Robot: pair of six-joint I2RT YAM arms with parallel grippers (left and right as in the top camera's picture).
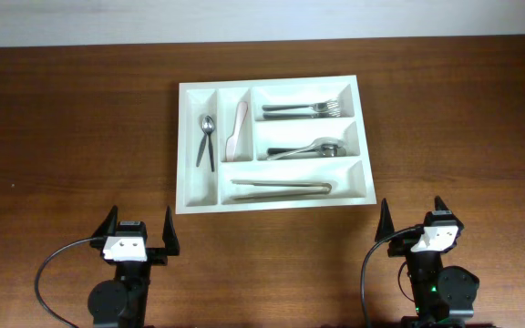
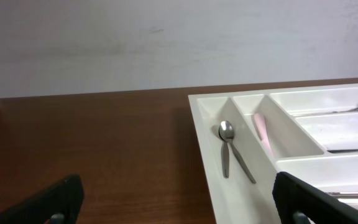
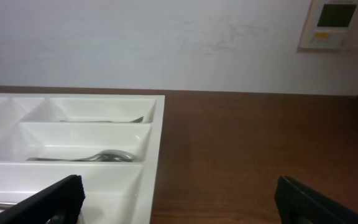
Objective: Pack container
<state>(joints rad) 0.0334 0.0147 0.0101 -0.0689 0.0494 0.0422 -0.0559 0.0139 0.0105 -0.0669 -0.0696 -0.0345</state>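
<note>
**A:** Where does the packing stand?

**B:** By the look of it, done or nearly so. The tray [image 1: 200,187] lies mid-counter, nearer the far edge, and every compartment has something in it: teaspoons [image 1: 206,141] in the left upright slot, a pale piece [image 1: 238,128] in the one beside it, then forks [image 1: 303,109], spoons [image 1: 308,148] and tongs [image 1: 281,188] in the three long ones, far to near. I see no loose cutlery on the counter [image 1: 71,137].

**A:** And the tools?

**B:** Both are by the near edge, well apart from the tray. The left tool [image 1: 141,219] sits short of the tray's near left corner and the right tool [image 1: 411,211] short of its near right corner. Each has its jaws spread wide, with nothing between them and nothing touching them. In both wrist views the fingers frame bare wood and the tray's rim.

**A:** So what does the next move call for?

**B:** My guess is very little, perhaps only a check that nothing sticks out over a divider. If another piece does turn up, the nearer arm would have to reach over, close on it and lower it into the matching slot.
</note>
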